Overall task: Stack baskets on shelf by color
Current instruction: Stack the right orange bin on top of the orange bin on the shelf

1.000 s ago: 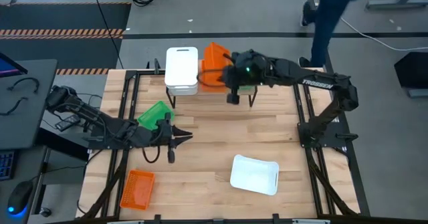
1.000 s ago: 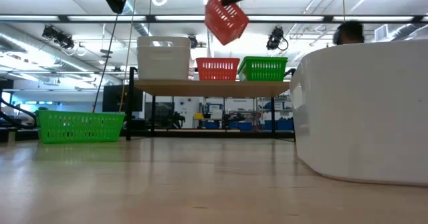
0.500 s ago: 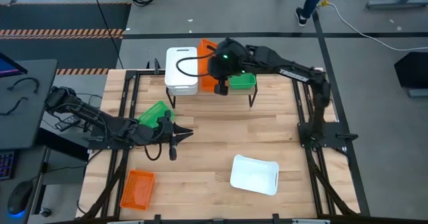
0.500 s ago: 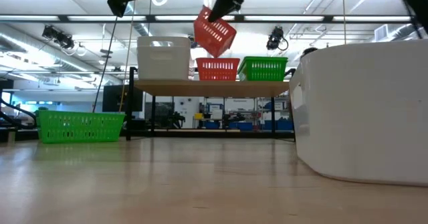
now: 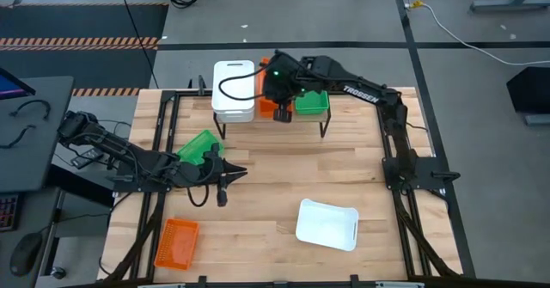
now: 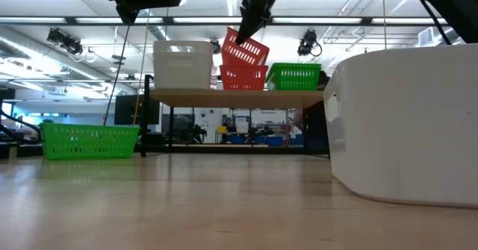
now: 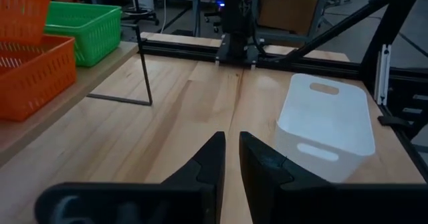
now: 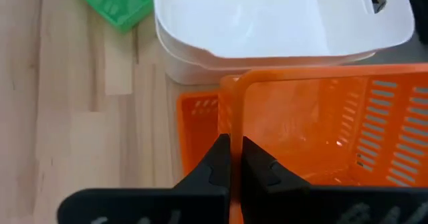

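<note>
Right gripper (image 8: 234, 158) pinching the held orange basket (image 6: 244, 50) by its rim, tilted over the orange basket on the shelf (image 6: 243, 77)

Perforated plastic, looks light and stiff but thin-walled; the rim is likely the only sound hold, and an edge grip lets it swing. In the wrist view the wall runs between the closed fingers, basket body hanging beyond them; its low corner sits at or in the lower basket, contact unclear. Shelf (image 5: 302, 119) also carries white stack (image 5: 233, 89) and green basket (image 5: 311, 103). Left gripper (image 5: 225, 175) idles mid-table, fingers nearly shut, holding nothing
</note>
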You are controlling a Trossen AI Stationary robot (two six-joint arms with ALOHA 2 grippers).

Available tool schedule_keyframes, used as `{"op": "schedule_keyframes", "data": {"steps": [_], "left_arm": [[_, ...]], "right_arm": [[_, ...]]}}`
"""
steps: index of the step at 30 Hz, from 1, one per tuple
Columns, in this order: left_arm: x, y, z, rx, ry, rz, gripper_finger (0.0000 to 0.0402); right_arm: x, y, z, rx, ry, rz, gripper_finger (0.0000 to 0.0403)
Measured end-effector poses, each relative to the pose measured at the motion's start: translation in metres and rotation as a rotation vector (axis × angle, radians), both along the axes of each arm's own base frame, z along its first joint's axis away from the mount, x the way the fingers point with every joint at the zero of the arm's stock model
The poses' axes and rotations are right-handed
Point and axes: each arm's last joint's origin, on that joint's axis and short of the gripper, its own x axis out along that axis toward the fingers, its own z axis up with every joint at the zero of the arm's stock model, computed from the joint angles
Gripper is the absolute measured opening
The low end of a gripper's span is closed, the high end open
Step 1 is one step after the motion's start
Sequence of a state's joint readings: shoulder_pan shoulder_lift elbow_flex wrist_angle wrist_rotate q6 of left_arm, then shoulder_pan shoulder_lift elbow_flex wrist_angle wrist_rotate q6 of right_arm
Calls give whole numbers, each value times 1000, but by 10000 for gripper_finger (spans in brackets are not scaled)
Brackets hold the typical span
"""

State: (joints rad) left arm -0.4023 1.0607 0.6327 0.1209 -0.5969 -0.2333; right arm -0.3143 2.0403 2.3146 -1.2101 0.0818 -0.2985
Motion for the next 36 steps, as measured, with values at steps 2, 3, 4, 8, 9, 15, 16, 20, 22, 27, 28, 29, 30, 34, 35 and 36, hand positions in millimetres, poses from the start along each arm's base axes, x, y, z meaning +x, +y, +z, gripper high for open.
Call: {"op": "schedule_keyframes", "data": {"steps": [2, 3, 4, 8, 9, 15, 16, 20, 22, 27, 28, 29, 30, 34, 35, 36], "left_arm": [[0, 0, 0, 1, 2, 0, 53], [0, 0, 0, 4, 1, -1, 53], [0, 0, 0, 5, -1, -1, 52], [0, 0, 0, 6, -1, -2, 48], [0, 0, 0, 7, -1, -2, 48], [0, 0, 0, 8, 1, -2, 54], [0, 0, 0, 9, 2, -2, 55], [0, 0, 0, 9, 2, -2, 53], [0, 0, 0, 8, 2, -2, 51], [0, -1, 0, 4, 4, -16, 54], [0, -1, 0, 1, 3, -20, 55], [0, -1, 0, -1, 3, -20, 56], [0, -1, 0, -1, 3, -20, 56], [0, -1, 0, -2, 3, -19, 55], [0, -1, 0, -3, 3, -19, 54], [0, -1, 0, -3, 3, -19, 53]], "right_arm": [[0, 2, 1, -4, -1, 0, 9], [0, 3, 1, 3, 0, -1, 9], [0, 4, 0, 7, 4, -2, 9], [0, 8, -1, 14, 22, 4, 9], [0, 8, -2, 16, 26, 5, 9], [2, 17, -2, 26, 35, 17, 9], [1, 19, -3, 30, 43, 17, 9], [0, 22, -6, 47, 79, 11, 9], [-1, 22, -6, 50, 85, 10, 10], [0, 21, -6, 55, 69, -13, 21], [0, 21, -6, 47, 71, -19, 23], [0, 21, -6, 35, 74, -27, 26], [0, 20, -6, 24, 77, -34, 29], [0, 20, -6, 12, 80, -40, 41], [0, 20, -6, 12, 80, -39, 45], [0, 20, -6, 11, 81, -38, 50]]}}
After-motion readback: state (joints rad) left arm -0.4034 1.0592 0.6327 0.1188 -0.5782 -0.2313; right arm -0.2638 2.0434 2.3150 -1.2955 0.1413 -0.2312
